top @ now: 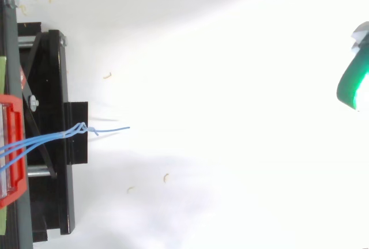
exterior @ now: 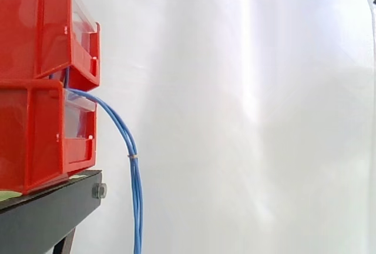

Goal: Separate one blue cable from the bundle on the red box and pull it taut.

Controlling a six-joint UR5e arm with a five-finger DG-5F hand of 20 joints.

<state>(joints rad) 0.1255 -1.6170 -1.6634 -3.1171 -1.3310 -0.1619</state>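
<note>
Bundle of blue cables [exterior: 134, 171] coming out at the gap between the two stacked bins, just over the clear front of the lower red bin [exterior: 32, 139]. From there bending in an arc downward and hanging nearly straight, near the front edge of the black stand [exterior: 50, 210], down past the lower border of the side view. Held together by a small pale tie [exterior: 133, 156] a little below the arc. All strands close against each other and slack.

From above, the same strands leaving the red bin at the left and crossing the stand side by side. Meeting in a small loop over the black plate [top: 75, 139] that sticks out from the stand, with one strand end [top: 115, 128] reaching farther to the right over the white ground.

Upper red bin [exterior: 35, 24] sitting directly on the lower one, both with a clear front. Grey bolt [exterior: 99, 191] at the corner of the stand. White curtain [exterior: 252, 119] behind everything. A few pale scraps [top: 166, 177] scattered on the white ground in the top view.

Hand [top: 349, 85] at the far right edge of the top view, glowing green, well apart from the cables. Spread or closed: cannot tell, too little of it inside the picture.
</note>
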